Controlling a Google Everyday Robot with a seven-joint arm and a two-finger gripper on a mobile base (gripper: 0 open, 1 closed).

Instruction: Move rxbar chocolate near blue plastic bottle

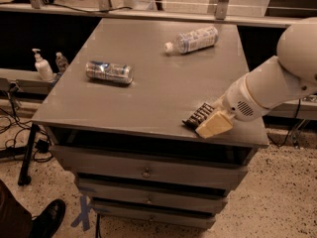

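Observation:
The rxbar chocolate (197, 116), a small black bar with white print lines, lies near the front right edge of the grey table (163, 83). My gripper (212, 123) is right at the bar's near right end, low over the table edge, and covers part of the bar. The white arm reaches in from the right. The blue plastic bottle (192, 39), clear with a white cap and a pale label, lies on its side at the far right of the table, well beyond the bar.
A silver-blue can (109, 72) lies on its side at the left of the table. A white pump bottle (41, 66) and a small bottle (61, 61) stand on a lower ledge to the left. Drawers (146, 171) are below; a shoe (48, 219) is on the floor.

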